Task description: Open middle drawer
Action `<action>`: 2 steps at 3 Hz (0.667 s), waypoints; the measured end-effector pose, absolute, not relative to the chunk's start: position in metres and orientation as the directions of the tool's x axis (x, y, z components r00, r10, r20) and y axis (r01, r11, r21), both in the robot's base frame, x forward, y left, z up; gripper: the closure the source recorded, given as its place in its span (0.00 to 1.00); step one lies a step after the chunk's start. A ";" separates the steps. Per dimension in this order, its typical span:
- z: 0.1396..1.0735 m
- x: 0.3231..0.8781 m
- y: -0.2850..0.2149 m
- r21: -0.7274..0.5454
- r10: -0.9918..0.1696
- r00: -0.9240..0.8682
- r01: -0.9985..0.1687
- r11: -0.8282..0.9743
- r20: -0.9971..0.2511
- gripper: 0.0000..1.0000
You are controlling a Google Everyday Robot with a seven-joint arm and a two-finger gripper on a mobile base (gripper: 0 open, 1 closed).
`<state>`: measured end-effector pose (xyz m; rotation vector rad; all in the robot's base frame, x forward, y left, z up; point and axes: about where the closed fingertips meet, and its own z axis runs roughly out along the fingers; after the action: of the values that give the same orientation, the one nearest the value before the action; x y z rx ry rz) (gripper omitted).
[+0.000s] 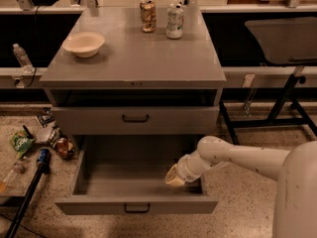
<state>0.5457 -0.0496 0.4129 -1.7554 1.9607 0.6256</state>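
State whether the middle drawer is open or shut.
Open: the middle drawer is pulled well out, interior exposed, the gripper over its right part.
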 end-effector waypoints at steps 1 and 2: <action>0.448 0.555 -0.066 -0.048 -0.799 -0.088 -0.988 0.144 -0.595 1.00; 0.492 0.556 -0.090 -0.106 -0.733 -0.080 -0.973 0.205 -0.676 1.00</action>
<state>0.5561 -0.0895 0.4922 -1.5840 1.8706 0.5043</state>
